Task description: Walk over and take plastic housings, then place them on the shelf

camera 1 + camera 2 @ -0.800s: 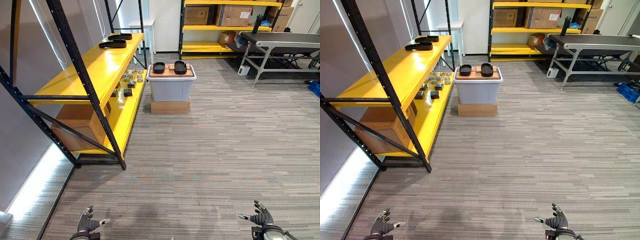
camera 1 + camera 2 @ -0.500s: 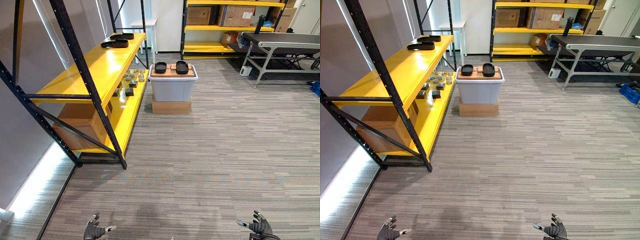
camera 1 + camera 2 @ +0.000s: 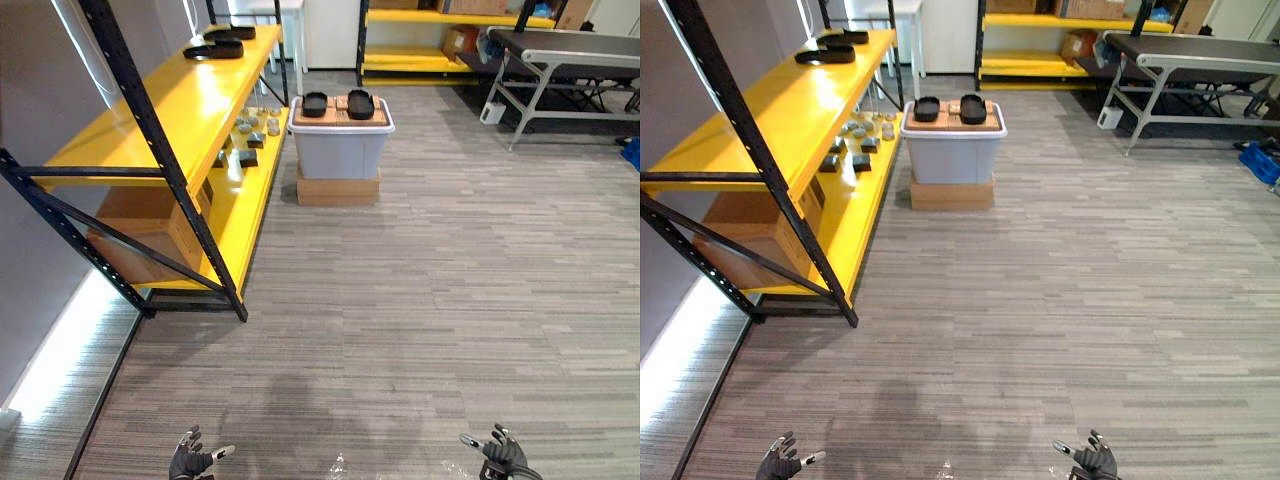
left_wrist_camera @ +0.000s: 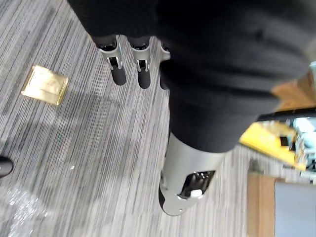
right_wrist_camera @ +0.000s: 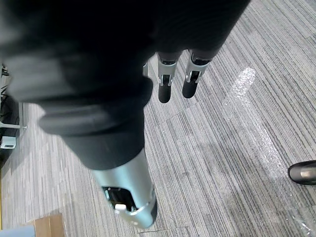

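- at 7 o'clock, nearest us, our left hand (image 3: 190, 463) hangs released over the grey striped carpet (image 3: 400, 320), fingers loose and spread.
- at 5 o'clock our right hand (image 3: 497, 456) hangs the same way, released, fingers straight.
- from 9 to 11 o'clock runs the yellow shelf (image 3: 185, 100) on black posts, with a cardboard box (image 3: 150, 215) on its lower level and small parts (image 3: 248, 140) farther along.
- at 12 o'clock, well apart from us, two black plastic housings (image 3: 315, 103) lie side by side on the lid of a grey bin (image 3: 340, 155). the bin stands on a flat carton (image 3: 337, 190) just beside the shelf.
- at 11 o'clock, on the far end of the shelf's top level, we see another pair of housings (image 3: 213, 50).
- at 1 o'clock stands a grey conveyor table (image 3: 565, 45), and a second yellow rack (image 3: 415, 60) lines the far wall behind the bin.
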